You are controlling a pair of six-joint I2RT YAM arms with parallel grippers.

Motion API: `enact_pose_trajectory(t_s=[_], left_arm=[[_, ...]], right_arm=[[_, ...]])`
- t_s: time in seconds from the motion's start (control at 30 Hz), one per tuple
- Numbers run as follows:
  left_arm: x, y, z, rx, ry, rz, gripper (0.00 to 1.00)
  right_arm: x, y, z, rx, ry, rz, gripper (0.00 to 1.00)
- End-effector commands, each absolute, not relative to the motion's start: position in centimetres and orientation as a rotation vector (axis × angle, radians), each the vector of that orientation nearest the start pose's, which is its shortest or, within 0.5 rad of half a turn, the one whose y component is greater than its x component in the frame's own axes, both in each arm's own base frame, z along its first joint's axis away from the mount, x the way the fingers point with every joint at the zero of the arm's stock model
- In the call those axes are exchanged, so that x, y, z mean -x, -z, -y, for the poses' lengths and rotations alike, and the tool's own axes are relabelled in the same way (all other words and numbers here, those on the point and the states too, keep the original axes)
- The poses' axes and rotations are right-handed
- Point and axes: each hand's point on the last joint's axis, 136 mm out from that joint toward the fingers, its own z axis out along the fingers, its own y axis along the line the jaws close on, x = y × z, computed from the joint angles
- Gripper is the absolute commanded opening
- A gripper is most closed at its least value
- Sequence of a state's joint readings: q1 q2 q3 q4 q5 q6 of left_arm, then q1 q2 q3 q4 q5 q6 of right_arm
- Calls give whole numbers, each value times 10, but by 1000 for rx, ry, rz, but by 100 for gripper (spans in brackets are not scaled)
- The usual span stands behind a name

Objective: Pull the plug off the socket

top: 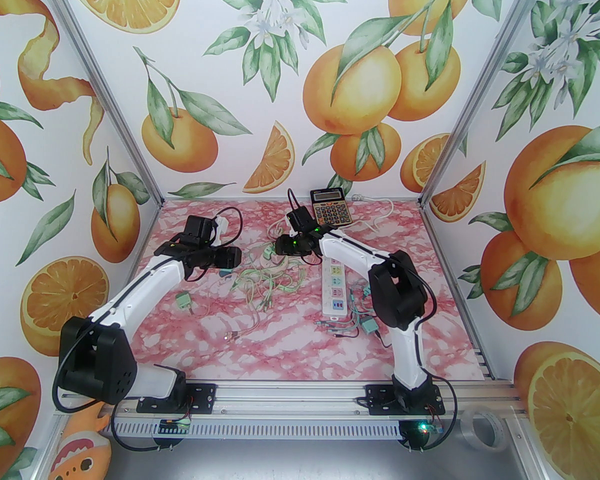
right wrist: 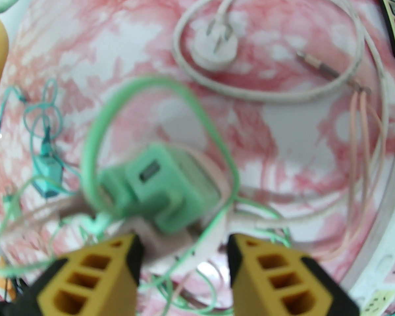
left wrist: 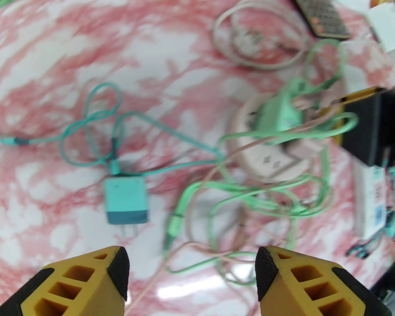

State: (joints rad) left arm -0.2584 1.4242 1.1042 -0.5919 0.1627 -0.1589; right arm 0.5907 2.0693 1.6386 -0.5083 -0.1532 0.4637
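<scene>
The plug [right wrist: 164,189] is a light green adapter sitting on top of a pale pink socket [left wrist: 270,153], with a green cable looping out of it. Its prongs are hidden, so I cannot tell how deep it sits. My right gripper [right wrist: 184,258] hangs just in front of the plug, open, with the socket's edge and cables below the gap. In the left wrist view the plug [left wrist: 279,117] is at the right. My left gripper [left wrist: 191,268] is open over bare table and loose cables, well short of the socket. A right fingertip [left wrist: 362,97] shows beside the plug.
A teal adapter [left wrist: 126,202] lies loose on the table near my left gripper. Tangled green and pink cables [top: 265,283] spread across the middle. A white power strip [top: 334,288], a calculator [top: 331,207] and a white cord with a round plug [right wrist: 215,49] lie to the right and behind.
</scene>
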Motion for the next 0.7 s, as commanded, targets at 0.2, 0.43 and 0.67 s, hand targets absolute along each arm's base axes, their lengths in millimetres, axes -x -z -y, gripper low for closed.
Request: enact_pose_trajectory(t_s=[0.2,0.43,0.67], left_arm=[[-372,-160,188,-121,753,-2445,49],[-391,-141,201,3,840,-2443,45],[-399,-158,186,-26,711,-2424,48]], right_arm=[[-413,-139,-313,390,-624,-2445,57],[-404,-128,-316,489,-622,-2410,58],[-402,-105,-336,676,-527,-2411,61]])
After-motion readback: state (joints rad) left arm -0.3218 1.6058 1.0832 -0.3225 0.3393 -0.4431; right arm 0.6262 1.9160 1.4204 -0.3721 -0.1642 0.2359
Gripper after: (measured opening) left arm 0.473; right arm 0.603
